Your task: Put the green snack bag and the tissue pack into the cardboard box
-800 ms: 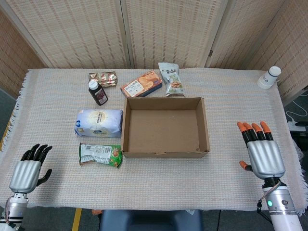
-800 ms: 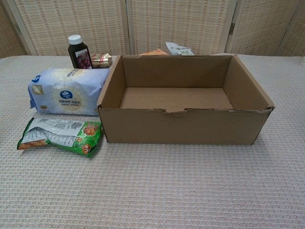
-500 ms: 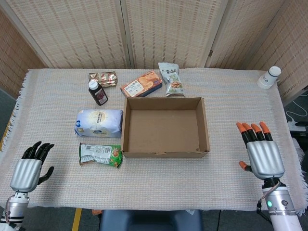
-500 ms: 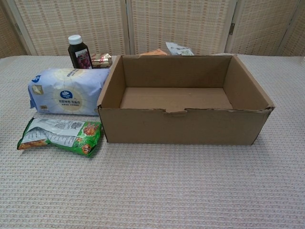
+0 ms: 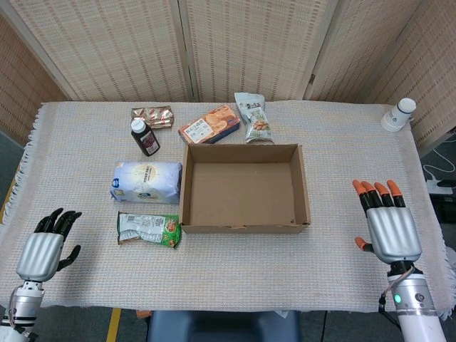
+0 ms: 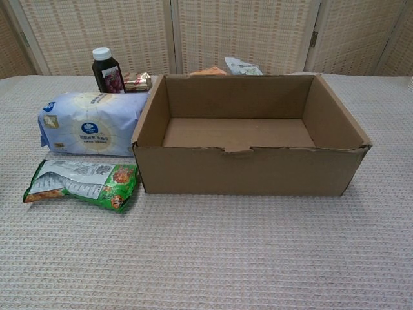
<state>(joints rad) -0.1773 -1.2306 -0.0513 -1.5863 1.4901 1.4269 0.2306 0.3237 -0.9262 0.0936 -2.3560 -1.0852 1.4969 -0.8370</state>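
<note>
- We found the green snack bag (image 5: 149, 230) lying flat on the surface near its front edge, just off the front left corner of the cardboard box (image 5: 244, 226), with its long axis running left to right, parallel to that front edge.
- The tissue pack (image 5: 147, 182) lay just behind the snack bag, against the box's left wall, its long axis also left to right.
- Our left hand (image 5: 45, 249) hovered at the front left corner of the surface, holding nothing, fingers loosely spread and pointing away from us; both packs lay forward and to the right of it.
- Our right hand (image 5: 385, 226) hovered near the front right edge, also holding nothing, fingers extended and apart. The whole box stood between it and the two packs.
- We judged the left hand clearly the nearer, and the snack bag the closer of the two targets; a reach forward and inward would meet the bag's short left end first.
- The box stood open-topped and nothing lay inside it.
</note>
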